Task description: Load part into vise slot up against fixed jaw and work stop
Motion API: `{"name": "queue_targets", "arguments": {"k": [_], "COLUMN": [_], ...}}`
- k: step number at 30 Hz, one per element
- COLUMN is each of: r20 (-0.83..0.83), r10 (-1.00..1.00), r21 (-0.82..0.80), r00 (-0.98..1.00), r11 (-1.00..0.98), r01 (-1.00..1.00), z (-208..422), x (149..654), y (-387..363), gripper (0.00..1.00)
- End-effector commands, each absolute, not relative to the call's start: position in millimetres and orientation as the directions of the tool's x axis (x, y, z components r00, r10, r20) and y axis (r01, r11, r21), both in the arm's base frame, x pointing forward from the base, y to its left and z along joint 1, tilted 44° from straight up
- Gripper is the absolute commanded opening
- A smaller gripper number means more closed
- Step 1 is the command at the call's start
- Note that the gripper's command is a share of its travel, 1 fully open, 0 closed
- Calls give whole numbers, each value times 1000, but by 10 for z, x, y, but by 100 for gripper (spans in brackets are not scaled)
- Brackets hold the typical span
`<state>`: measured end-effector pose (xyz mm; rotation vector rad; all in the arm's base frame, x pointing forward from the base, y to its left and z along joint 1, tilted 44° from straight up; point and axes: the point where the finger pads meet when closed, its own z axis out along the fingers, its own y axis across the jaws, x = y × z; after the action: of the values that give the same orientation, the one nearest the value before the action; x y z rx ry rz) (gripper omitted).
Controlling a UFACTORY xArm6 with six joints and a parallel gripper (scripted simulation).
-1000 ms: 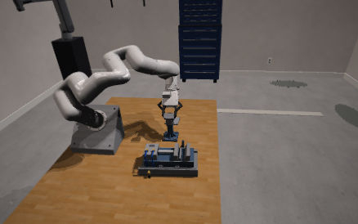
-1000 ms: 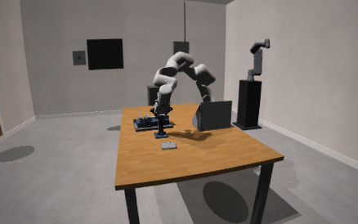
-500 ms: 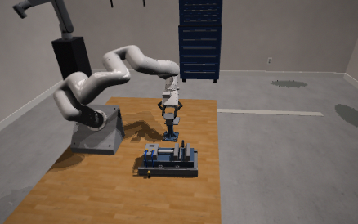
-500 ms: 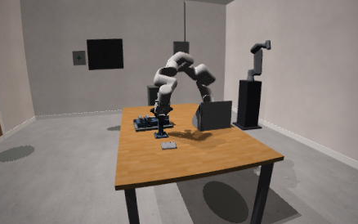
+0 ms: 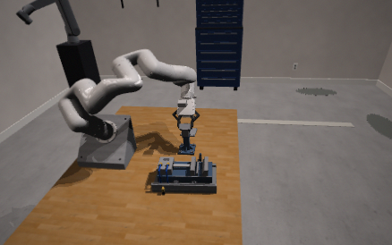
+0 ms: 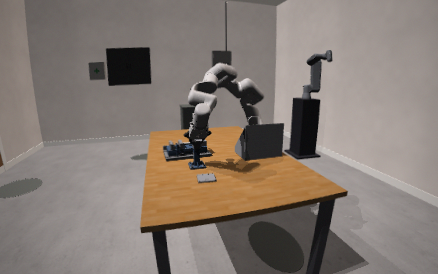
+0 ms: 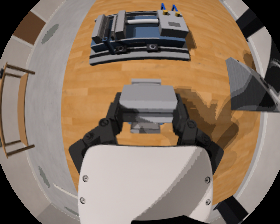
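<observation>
Gripping the part [image 7: 148,104] along its length, the gripper [image 5: 187,126] has its fingers closed partway and stopped on the grey block's two ends. The block sits in the V-block [image 5: 187,147], the blue stand just on the far side of the vise [image 5: 185,172] in the top view; whether it rests in the vee or hangs just above it cannot be told. The infeed plate [image 6: 206,177] lies bare on the wooden table [image 6: 256,200], near the exterior camera and close by the gripper.

What the next move probably turns on: in the wrist view the vise lies straight ahead of the gripper, and the part's long axis runs left to right, across the line towards the vise. Which way the jaw faces run relative to that axis is too small to settle. The milled slot cannot be made out either.

No brand, label or writing can be read in any view.
</observation>
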<state>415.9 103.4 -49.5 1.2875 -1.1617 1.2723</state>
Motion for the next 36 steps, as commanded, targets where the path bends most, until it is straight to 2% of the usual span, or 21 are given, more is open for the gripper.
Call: {"name": "queue_targets", "arguments": {"k": [1, 36], "r20": [1000, 1000], "r10": [-9, -9], "r21": [3, 3], "r00": [3, 3], "r11": [-98, -98], "r01": [-995, -995], "z": [-474, -346], "x": [4165, 4150], "y": [1062, 1187], "gripper": [0, 0]}}
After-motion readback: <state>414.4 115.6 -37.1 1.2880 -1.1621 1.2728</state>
